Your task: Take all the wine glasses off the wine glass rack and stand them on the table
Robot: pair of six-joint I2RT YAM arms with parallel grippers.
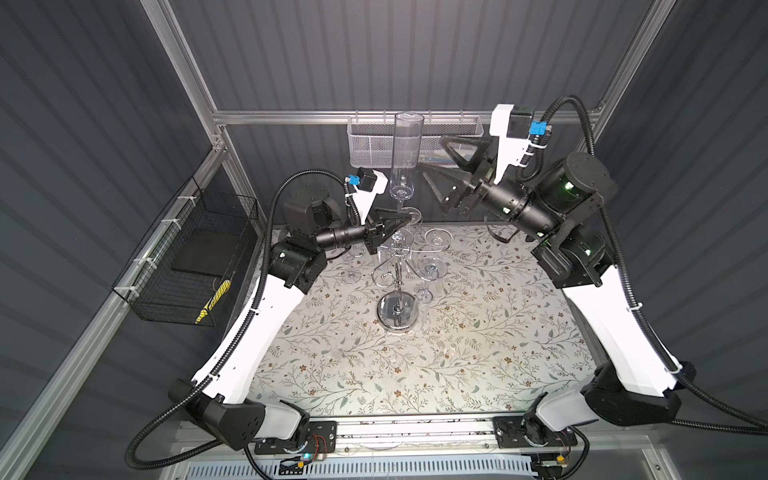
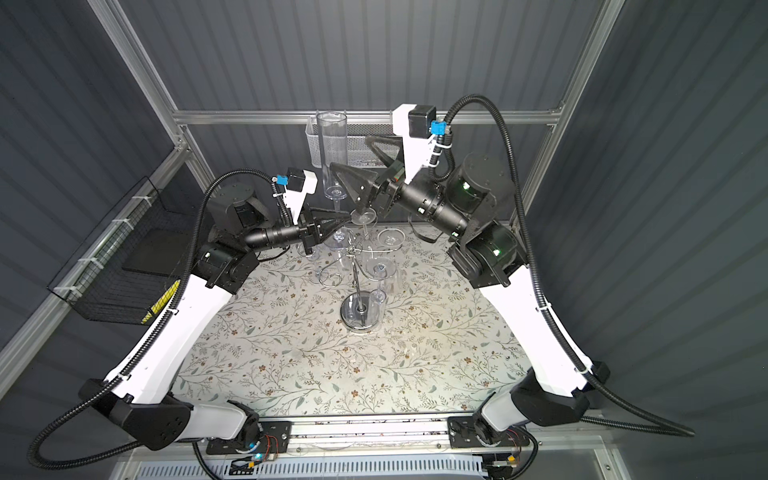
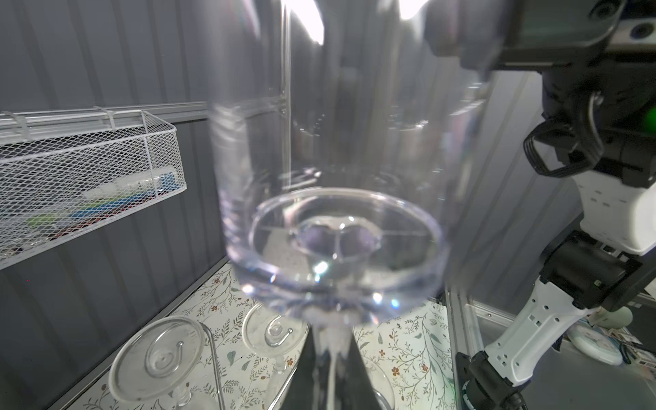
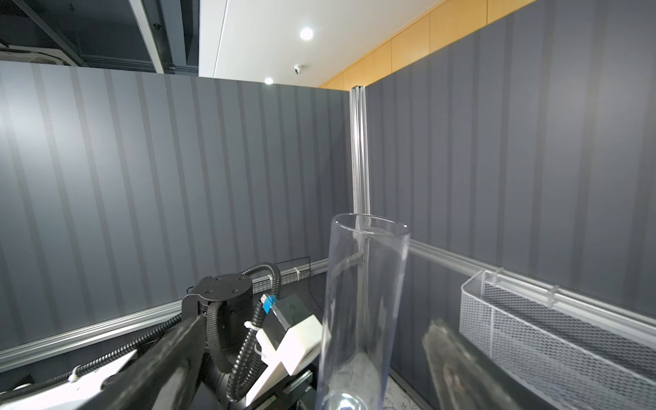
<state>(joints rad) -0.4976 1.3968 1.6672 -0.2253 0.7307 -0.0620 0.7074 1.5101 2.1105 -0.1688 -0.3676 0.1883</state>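
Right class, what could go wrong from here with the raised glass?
The left gripper pinches only the thin stem of the tall wine glass; it could tilt or slip.
The open right gripper flanks the bowl and may knock it.
Its foot sits near the wine glass rack and could snag.

Lab robot cell (grey panelled walls (image 1: 374, 54), aluminium frame (image 1: 291, 117)) under an office ceiling (image 4: 266, 35)

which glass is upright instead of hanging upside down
The tall flute glass, held by its stem in the left gripper; the other glasses hang foot-up on the wine glass rack.
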